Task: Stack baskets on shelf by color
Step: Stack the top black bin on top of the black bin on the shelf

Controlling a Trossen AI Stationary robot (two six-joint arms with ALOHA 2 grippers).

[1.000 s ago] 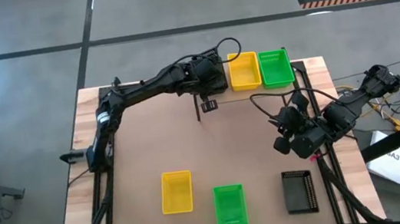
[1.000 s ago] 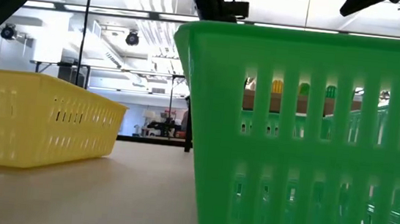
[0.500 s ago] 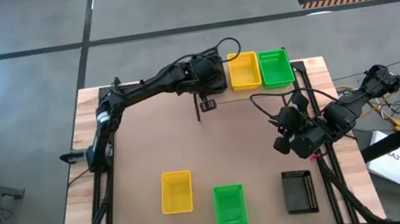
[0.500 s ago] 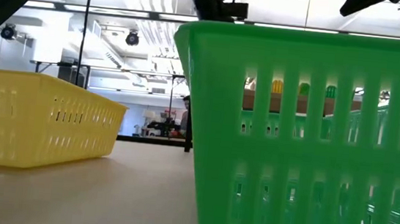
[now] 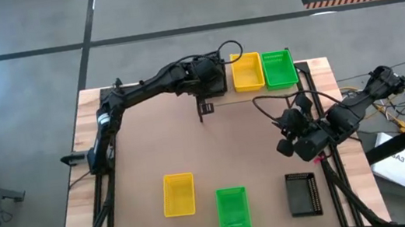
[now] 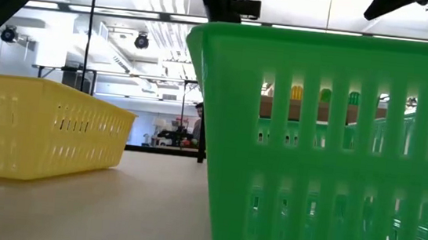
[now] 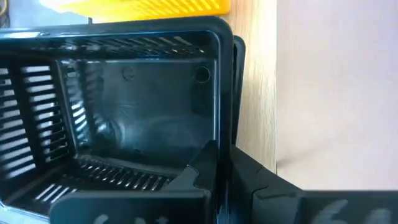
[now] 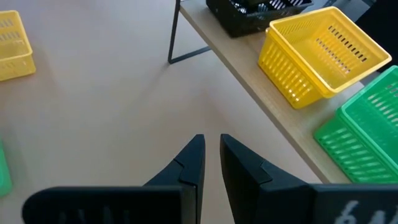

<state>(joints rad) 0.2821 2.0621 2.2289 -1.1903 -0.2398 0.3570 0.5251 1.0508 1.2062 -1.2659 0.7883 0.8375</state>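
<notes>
From above, the left arm is reaching across the desk (image 5: 144, 148) to the shelf (image 5: 309, 76), its left gripper (image 5: 209, 77) sitting beside the yellow basket (image 5: 246, 72) and green basket (image 5: 279, 69). The right arm is resting bent by the desk's right edge, its right gripper (image 5: 289, 145) near the loose black basket (image 5: 303, 194).

At desk height, a second green basket (image 6: 329, 147) and a second yellow basket (image 6: 36, 126) are filling the foreground.

The left wrist view is showing the gripper clenched on a black basket's (image 7: 124, 118) wall.

The right wrist view is showing the gripper (image 8: 211, 152) nearly closed, grasping nothing.
</notes>
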